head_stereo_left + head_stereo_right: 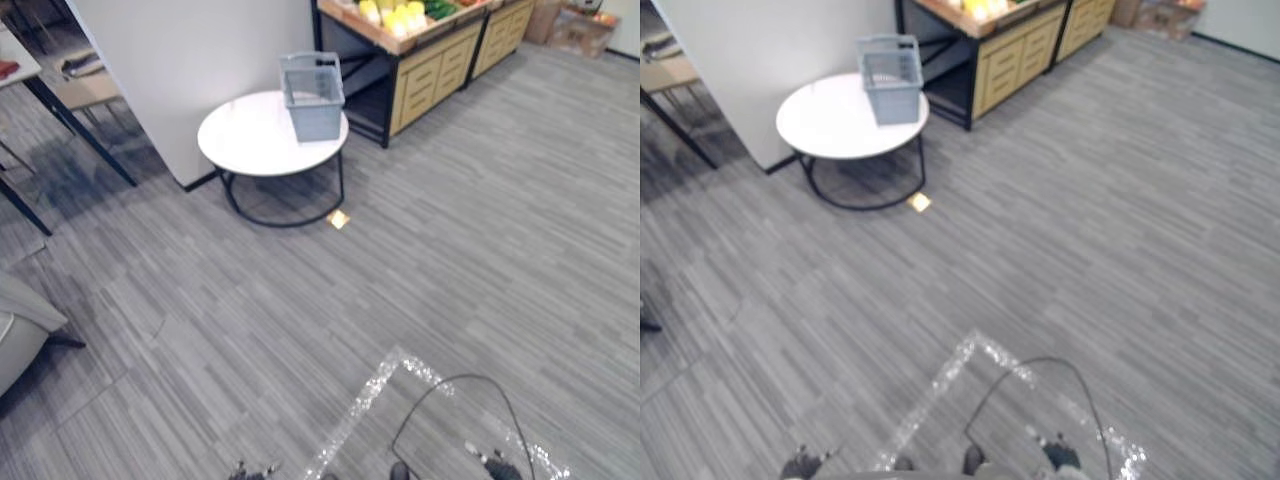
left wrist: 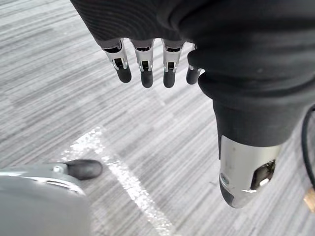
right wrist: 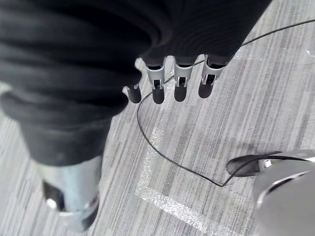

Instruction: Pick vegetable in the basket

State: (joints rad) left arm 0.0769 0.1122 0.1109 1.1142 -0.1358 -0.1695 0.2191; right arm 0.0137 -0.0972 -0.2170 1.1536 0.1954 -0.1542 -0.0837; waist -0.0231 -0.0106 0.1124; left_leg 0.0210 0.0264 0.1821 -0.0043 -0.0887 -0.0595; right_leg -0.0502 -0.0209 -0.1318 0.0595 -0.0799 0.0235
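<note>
Vegetables: yellow pieces with green ones beside them, on top of the wooden stand. Too small to tell their long axis or heading.
Basket: grey, upright, open side up, at the round white table's right edge, the edge nearest the stand. Long side runs roughly near-to-far.
Left hand: hangs low over the carpet, fingers straight, grasping nothing.
Right hand: same pose, fingers relaxed, released.
</note>
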